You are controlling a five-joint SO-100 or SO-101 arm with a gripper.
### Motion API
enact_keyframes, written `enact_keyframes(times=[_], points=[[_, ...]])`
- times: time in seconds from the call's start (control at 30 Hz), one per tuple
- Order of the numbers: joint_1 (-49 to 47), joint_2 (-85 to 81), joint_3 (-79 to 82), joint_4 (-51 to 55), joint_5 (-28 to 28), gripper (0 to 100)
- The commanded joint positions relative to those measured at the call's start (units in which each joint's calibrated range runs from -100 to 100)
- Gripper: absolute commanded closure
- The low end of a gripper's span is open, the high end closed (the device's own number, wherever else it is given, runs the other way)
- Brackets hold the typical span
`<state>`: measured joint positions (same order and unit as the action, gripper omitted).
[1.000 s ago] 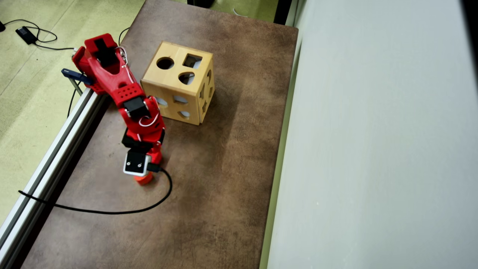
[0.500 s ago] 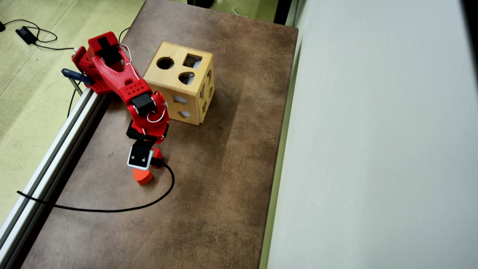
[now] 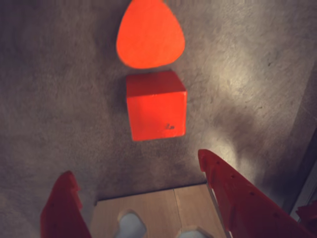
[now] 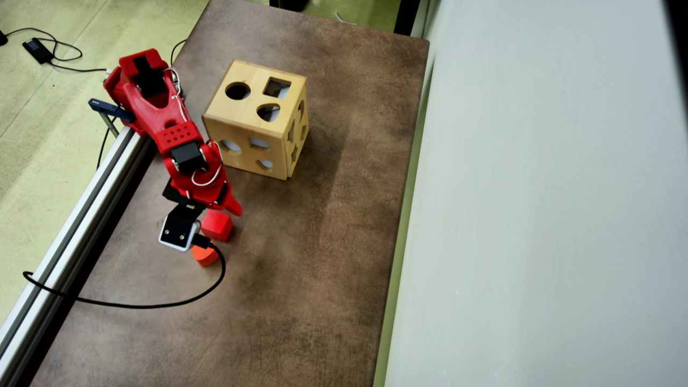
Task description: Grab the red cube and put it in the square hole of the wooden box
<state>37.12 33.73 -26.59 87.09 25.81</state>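
Overhead view, left to right with the wooden box [image 4: 257, 127] as reference: red arm [image 4: 161, 115] sits left of the box, gripper [image 3: 138, 171] below-left of it, jaws spread wide and holding nothing. Red cube [image 3: 156, 105] lies on the brown mat [image 4: 301, 258] below-left of the box, untouched, rounded red block [image 3: 150, 33] just beyond it. Square hole [image 4: 277, 87] is on the box top, right of the round hole [image 4: 237, 91].
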Motion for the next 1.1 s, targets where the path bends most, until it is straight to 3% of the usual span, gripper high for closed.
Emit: enact_keyframes(times=[0.0, 0.5, 1.07], points=[[0.18, 1.64, -1.32, -0.52, 0.78, 61], [0.1, 12.77, -2.12, -3.81, 2.1, 62], [0.18, 12.17, -2.12, -5.1, 1.86, 62]])
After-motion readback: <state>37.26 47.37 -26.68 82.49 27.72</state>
